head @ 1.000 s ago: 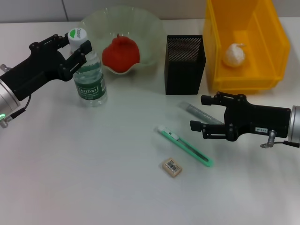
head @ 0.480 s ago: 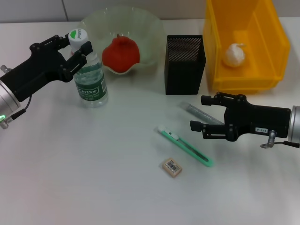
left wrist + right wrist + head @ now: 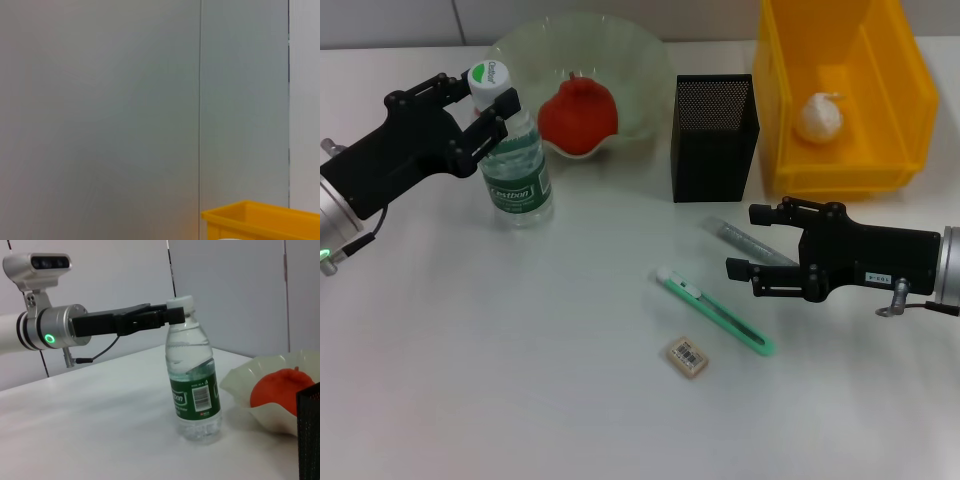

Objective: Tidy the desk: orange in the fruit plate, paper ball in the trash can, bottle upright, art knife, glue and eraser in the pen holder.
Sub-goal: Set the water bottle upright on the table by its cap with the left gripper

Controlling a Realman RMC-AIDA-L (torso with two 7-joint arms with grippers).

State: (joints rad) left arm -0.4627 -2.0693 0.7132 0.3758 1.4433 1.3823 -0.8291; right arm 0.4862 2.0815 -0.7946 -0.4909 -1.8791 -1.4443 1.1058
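The clear water bottle (image 3: 515, 165) with a green label stands upright on the table, also in the right wrist view (image 3: 194, 390). My left gripper (image 3: 470, 100) is shut on its neck just under the white cap, seen too in the right wrist view (image 3: 170, 317). My right gripper (image 3: 767, 240) is open, low over the table, its fingers on either side of the clear glue stick (image 3: 738, 237). The green art knife (image 3: 715, 312) and the eraser (image 3: 686, 356) lie in front of it. The orange (image 3: 578, 112) lies in the fruit plate (image 3: 630, 60). The paper ball (image 3: 818, 116) lies in the yellow trash bin (image 3: 910, 80).
The black mesh pen holder (image 3: 713, 135) stands between the plate and the bin, just behind the glue stick. The left wrist view shows only a grey wall and a corner of the yellow bin (image 3: 260, 220).
My left gripper and the bottle have shifted slightly to the right. The right arm has not moved.
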